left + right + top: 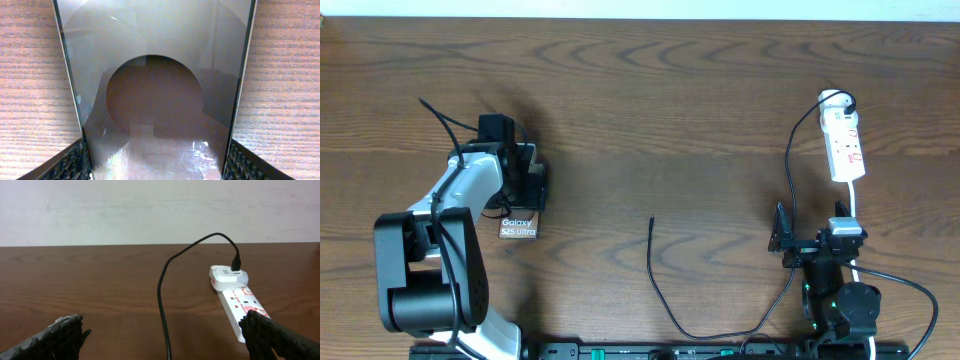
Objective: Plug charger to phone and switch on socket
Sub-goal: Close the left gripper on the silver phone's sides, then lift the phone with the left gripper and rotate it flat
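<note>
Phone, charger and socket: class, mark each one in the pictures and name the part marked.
phone (pixel 518 229): overhead view, its lettered end.
charger (pixel 652 221): overhead view, its free plug tip.
socket (pixel 845 142): overhead view, the middle of its white face.

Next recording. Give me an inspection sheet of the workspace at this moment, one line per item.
Surface: brown wood-grain table.
Job's things: phone at left, lettered end toward the near edge; socket at right, switch state too small to tell; charger tip lies loose mid-table, not in the phone.
Clutter: nothing seen.
Hands: left hand over the phone, fingers against its two long edges; right hand open, empty, facing the socket.
Cables: charger runs from a white adapter on the socket's far end, looping to mid-table; white cord leaves the socket toward the right arm.
Surroundings: pale wall behind the table.
</note>
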### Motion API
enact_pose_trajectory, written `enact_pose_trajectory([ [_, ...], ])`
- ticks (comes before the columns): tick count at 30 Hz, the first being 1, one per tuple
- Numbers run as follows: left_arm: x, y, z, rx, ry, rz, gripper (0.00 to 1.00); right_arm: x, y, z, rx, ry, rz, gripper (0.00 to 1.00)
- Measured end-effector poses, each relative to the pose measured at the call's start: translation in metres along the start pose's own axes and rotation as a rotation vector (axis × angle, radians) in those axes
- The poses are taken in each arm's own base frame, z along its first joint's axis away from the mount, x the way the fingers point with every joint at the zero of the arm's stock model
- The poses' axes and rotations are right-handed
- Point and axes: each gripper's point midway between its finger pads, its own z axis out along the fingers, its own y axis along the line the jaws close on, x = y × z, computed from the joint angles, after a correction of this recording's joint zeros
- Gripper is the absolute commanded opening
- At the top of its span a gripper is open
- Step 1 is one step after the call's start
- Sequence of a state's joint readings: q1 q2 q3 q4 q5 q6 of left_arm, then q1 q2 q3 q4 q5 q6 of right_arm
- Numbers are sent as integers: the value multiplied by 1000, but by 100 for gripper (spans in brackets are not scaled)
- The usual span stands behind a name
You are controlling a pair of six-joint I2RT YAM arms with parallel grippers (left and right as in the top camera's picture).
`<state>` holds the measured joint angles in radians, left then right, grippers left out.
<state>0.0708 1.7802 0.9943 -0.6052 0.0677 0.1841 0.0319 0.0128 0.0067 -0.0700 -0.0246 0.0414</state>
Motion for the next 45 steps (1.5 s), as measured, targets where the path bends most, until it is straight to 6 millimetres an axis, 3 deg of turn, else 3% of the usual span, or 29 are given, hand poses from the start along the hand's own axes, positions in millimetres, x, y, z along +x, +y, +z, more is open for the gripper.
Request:
enact_pose_trajectory([
  [9,0,0,0,0,0,0,32,0,0,0,0,0,0,99],
  [25,0,-1,0,5,2,0,25,0,0,0,0,0,0,99],
  [31,9,-3,-4,15,48,-1,26,0,0,0,0,0,0,99],
  [35,3,-3,-17,15,20,-1,26,0,0,0,0,0,0,99],
  [45,-17,-12,-74,62,-166,-34,24,0,0,0,0,0,0,99],
])
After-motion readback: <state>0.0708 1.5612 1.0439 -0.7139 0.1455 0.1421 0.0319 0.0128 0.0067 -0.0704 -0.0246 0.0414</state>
